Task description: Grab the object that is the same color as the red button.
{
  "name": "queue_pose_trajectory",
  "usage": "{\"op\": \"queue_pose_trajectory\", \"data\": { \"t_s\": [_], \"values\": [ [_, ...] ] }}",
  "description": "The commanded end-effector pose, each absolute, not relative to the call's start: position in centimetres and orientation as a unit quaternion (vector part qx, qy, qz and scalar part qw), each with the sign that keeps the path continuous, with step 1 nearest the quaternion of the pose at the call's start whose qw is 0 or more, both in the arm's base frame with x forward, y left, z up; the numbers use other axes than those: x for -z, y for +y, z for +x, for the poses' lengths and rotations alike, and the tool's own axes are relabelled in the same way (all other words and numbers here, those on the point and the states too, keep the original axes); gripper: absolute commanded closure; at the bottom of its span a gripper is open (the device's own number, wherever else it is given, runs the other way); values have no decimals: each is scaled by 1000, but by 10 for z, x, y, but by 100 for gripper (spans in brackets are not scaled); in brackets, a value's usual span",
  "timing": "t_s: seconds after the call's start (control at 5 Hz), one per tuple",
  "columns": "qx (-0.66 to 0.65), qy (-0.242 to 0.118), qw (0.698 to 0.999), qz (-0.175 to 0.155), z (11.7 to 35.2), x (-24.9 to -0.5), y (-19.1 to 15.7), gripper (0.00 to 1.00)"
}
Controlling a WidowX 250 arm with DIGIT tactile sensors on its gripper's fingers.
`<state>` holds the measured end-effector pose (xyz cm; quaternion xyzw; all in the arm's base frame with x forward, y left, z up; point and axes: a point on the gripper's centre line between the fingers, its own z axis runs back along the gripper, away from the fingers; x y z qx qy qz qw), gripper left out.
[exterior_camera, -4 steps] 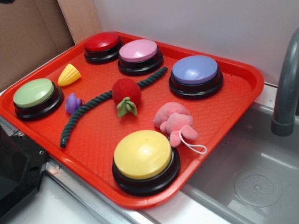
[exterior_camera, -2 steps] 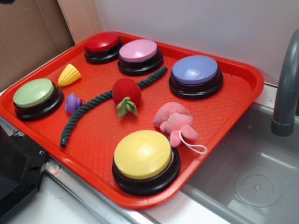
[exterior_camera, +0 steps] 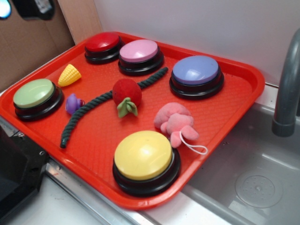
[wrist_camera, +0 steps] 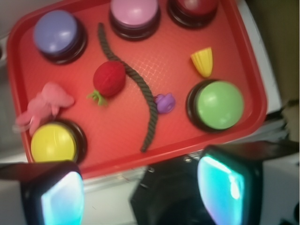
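Observation:
The object, a fuzzy red plush ball [exterior_camera: 126, 91] with green felt leaves, lies near the middle of the red tray [exterior_camera: 234, 101], touching a dark green rope. It also shows in the wrist view [wrist_camera: 108, 78]. The red button [exterior_camera: 102, 43] stands at the tray's far left corner, cut off at the top edge of the wrist view [wrist_camera: 193, 5]. My gripper [wrist_camera: 140, 197] hangs high over the tray's near edge, open, with nothing between its cyan pads [wrist_camera: 225, 187]. Only part of the gripper [exterior_camera: 28, 8] shows in the exterior view's top left corner.
Pink [exterior_camera: 139, 50], purple [exterior_camera: 196, 70], green [exterior_camera: 33, 93] and yellow [exterior_camera: 143, 154] buttons ring the tray. A corn toy [exterior_camera: 69, 75], a small purple toy [exterior_camera: 73, 103], the rope [exterior_camera: 84, 115] and a pink plush [exterior_camera: 176, 122] lie between them. A sink [exterior_camera: 253, 178] and faucet [exterior_camera: 287, 93] are at right, a black block [exterior_camera: 18, 178] at front left.
The gripper has come into the top left corner of the exterior view, where little or nothing of it showed before. Nothing on the tray has moved.

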<state>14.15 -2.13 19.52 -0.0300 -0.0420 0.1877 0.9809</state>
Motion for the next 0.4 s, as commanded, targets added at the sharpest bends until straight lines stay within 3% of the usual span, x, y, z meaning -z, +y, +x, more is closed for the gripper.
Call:
{"op": "queue_pose_trajectory", "data": {
  "t_s": [0.0, 0.2],
  "values": [
    [-388, -128, 913, 5, 183, -147, -22, 0],
    [-421, -132, 897, 4, 208, -111, -22, 0]
  ]
}}
